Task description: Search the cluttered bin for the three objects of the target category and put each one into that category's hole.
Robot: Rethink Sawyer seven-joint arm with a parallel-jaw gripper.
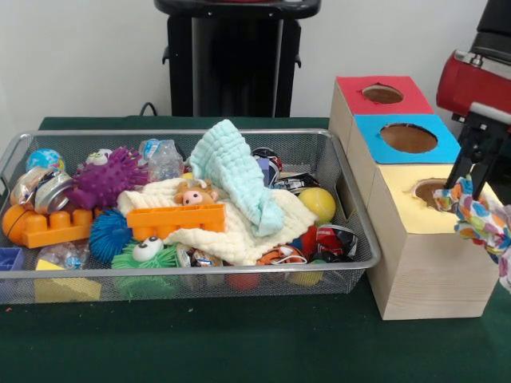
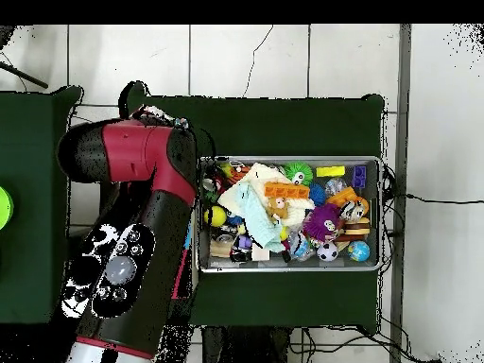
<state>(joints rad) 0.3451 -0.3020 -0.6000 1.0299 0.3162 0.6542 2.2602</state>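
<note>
1. Holding a multicoloured cloth pinched between its jaws, our gripper hangs just over the yellow box, beside its hole. The cloth droops off the box's outer edge rather than over the opening.
2. We judge the main risk to be a release here: most of the cloth hangs to the side of the hole, so it could slide down the box's wall onto the table.
3. We think the cloth could also bunch on the rim and sit half in, half out, since it is soft and the hole looks small against it.
4. We cannot tell from the overhead view how the gripper lines up with the hole; the arm covers the boxes there.
5. We see two more cloths in the bin: a mint one lying over a cream one. They lie on and among the toys, and an orange block rests on the cream one, so a later pull could drag toys out.
6. We note the blue and red holes lie close behind; a drifting cloth could catch the wrong one.
</note>
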